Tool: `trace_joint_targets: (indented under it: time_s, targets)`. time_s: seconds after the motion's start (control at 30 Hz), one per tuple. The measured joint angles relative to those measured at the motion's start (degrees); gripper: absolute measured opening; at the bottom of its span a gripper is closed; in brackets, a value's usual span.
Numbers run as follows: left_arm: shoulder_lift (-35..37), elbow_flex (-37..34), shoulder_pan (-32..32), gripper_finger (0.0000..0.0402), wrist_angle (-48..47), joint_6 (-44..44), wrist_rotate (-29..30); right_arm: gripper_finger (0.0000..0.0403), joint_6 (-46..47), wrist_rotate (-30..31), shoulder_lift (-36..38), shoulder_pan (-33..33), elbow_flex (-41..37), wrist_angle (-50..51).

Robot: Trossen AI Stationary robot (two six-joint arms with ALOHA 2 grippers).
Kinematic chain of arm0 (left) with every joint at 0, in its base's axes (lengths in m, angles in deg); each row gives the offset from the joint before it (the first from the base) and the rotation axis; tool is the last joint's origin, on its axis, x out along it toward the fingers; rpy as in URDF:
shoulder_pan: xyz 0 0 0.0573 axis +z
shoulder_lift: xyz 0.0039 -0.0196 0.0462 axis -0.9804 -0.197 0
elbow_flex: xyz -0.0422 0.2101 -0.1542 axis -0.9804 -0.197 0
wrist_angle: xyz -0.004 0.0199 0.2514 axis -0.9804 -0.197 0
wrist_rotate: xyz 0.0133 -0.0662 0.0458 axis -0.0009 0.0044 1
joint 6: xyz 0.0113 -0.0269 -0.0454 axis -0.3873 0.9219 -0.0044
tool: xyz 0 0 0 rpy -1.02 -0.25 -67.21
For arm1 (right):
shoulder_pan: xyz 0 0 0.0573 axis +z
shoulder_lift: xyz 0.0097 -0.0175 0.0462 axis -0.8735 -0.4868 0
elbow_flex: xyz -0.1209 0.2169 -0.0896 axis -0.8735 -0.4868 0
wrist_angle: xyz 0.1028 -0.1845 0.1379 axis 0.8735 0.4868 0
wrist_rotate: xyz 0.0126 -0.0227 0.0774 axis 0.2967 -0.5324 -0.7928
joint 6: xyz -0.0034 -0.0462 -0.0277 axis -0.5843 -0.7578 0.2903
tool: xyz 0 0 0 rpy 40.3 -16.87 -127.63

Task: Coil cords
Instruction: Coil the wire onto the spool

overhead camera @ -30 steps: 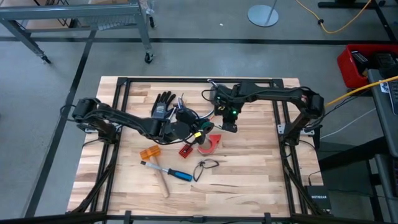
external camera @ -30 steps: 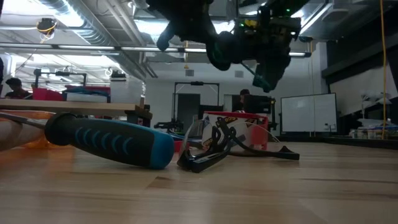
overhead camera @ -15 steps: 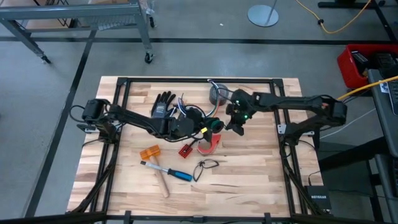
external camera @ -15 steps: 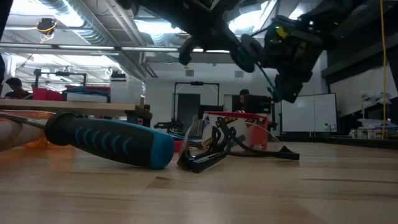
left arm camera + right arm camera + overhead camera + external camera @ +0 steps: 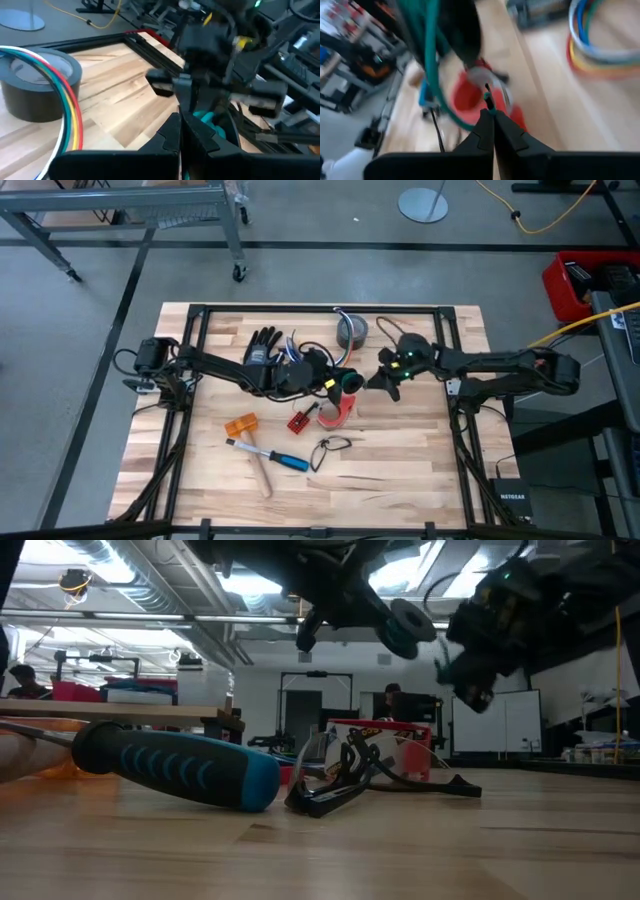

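Arcing over grey tape roll (image 5: 40,85), multicoloured cords (image 5: 67,107), loosely bundled

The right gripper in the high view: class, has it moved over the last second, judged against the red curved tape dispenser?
Yes. The right gripper has turned, but its fingertips are still about as far from the red curved tape dispenser, which has stayed put.
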Motion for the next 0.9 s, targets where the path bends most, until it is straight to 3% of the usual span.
trace_joint_targets:
  time_s: [0.23,0.6,0.9]
  targets:
    - [0.07,0.02,0.45,0.0,2.98,-3.28,-3.87,0.0,1.59,0.6,0.53,0.0,-1.08,-14.37]
    - [0.09,0.02,1.66,0.0,3.84,-5.35,-5.99,0.0,1.51,0.28,0.57,3.35,-1.08,-15.37]
    - [0.23,0.02,2.51,0.0,3.79,-6.11,-10.71,0.0,1.14,4.48,0.57,7.53,-1.05,-15.61]
